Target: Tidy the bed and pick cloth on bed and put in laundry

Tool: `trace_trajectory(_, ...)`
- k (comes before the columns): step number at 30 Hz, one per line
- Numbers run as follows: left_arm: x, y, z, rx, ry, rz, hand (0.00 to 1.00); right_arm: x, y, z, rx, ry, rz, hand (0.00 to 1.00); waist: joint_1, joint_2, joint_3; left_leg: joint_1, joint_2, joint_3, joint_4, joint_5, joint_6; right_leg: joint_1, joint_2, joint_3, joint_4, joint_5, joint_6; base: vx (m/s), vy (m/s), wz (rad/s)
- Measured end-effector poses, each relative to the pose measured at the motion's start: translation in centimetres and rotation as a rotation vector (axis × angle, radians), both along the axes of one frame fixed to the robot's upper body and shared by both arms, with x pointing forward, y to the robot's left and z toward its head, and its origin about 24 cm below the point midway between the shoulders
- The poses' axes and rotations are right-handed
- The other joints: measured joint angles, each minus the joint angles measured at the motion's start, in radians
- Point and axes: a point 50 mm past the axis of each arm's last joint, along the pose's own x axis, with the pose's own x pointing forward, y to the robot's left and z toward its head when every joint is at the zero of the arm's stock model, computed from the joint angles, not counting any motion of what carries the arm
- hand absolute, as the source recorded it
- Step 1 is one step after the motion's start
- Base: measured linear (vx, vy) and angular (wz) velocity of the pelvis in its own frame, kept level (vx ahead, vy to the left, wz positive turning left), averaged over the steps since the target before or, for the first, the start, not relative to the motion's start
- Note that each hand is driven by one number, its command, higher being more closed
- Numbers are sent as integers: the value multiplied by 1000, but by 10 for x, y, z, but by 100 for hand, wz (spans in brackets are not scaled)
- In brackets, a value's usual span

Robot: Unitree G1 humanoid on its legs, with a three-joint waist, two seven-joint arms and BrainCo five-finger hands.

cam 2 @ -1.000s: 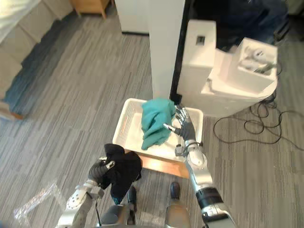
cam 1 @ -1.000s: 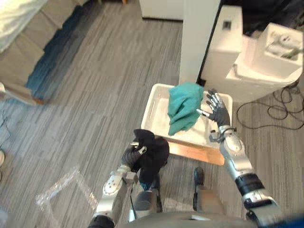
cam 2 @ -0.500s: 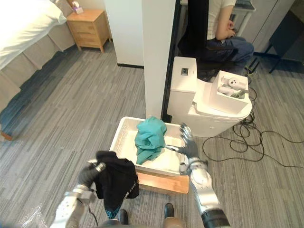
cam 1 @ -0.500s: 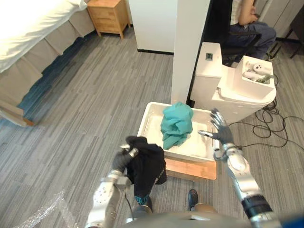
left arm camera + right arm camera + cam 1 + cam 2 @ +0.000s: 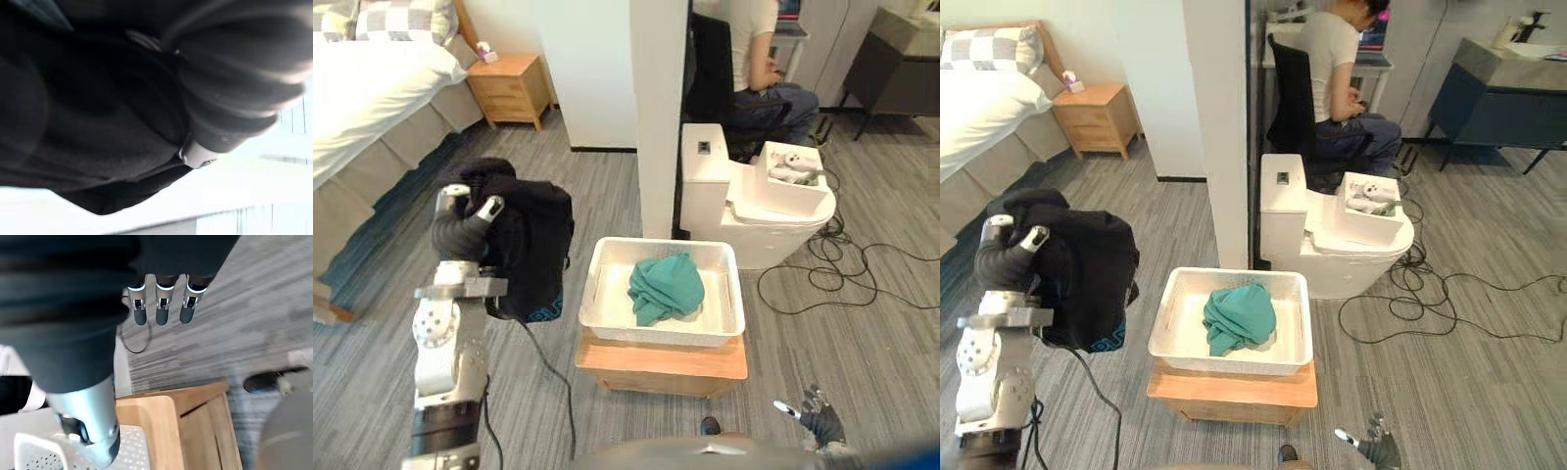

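Note:
My left hand (image 5: 460,223) is raised at the left, shut on a black cloth (image 5: 530,250) that hangs down from it beside the basket. In the left wrist view the black cloth (image 5: 88,122) lies right against the hand. A white laundry basket (image 5: 658,339) stands on a low wooden stand (image 5: 661,360) in the middle, with a crumpled teal cloth (image 5: 664,286) inside. My right hand (image 5: 819,425) is low at the bottom right, away from the basket and holding nothing. Its fingers (image 5: 156,308) are straight in the right wrist view.
A bed (image 5: 372,88) and a wooden nightstand (image 5: 512,90) are at the far left. A white pillar (image 5: 658,108) and a white unit (image 5: 744,211) stand behind the basket. A person (image 5: 754,59) sits beyond it. Cables (image 5: 832,264) lie on the floor at the right.
The camera has tilted up, showing more of the room. My left hand has lifted the black cloth higher. My right hand has dropped away from the basket to the bottom right.

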Motion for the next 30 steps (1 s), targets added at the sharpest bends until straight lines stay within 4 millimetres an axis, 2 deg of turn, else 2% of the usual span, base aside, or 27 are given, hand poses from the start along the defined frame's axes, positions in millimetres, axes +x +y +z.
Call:
trace_trajectory(2,7,-4,-6,1,34,-14,100,-5,3,-2,30,-10,-26,0,-4,1,-1,10,0,11,-3,-4,1,6,1,10,-1,0,0,-21,6,-15)
trace_trajectory(3,10,-9,-15,5,68,-33,100,-8,6,-3,53,-21,-35,0,-21,1,-1,15,-1,14,-4,-6,1,10,1,12,-2,-1,-2,-27,6,-14)
trace_trajectory(4,13,-21,-25,9,104,-66,100,-12,10,-4,77,-29,-38,0,-26,0,0,17,-1,18,-4,-14,-6,9,1,18,-2,-3,-5,-20,9,-11)
trace_trajectory(7,16,-42,-37,41,147,-85,100,-19,18,-6,112,-48,-35,0,-34,-2,-1,19,0,51,-4,-23,-9,-6,7,52,-3,-3,-4,6,11,-27)
trace_trajectory(10,26,-50,-37,49,156,-79,100,-20,20,-6,124,-63,-23,0,-51,2,-1,28,2,71,-3,-27,-6,-10,12,70,-2,0,-1,41,5,-28)
trace_trajectory(14,41,-50,-24,73,123,-53,100,-18,22,-5,129,-76,11,0,-74,3,-1,53,9,108,0,-39,-14,-7,25,102,0,3,1,56,3,-30)
trace_trajectory(18,54,-50,5,119,37,-51,100,-19,22,-5,131,-75,9,0,-98,7,-1,71,14,128,1,-48,-20,-6,34,120,0,3,0,65,-3,-16)
trace_trajectory(25,66,-58,35,112,-53,-48,100,-20,23,-6,140,-77,12,0,-105,13,0,90,19,174,16,-73,-23,-4,47,178,13,-2,-2,-19,-17,-19)
trace_trajectory(28,75,-68,54,116,-106,-75,100,-29,22,-6,142,-59,-1,0,-107,15,0,91,22,180,15,-76,-23,-11,49,198,21,-8,-1,-17,-28,-8)
trace_trajectory(30,77,-71,64,122,-137,-82,100,-33,21,-6,141,-55,-24,0,-121,18,0,93,22,189,15,-76,-23,-16,51,206,28,-10,0,7,-22,-10)
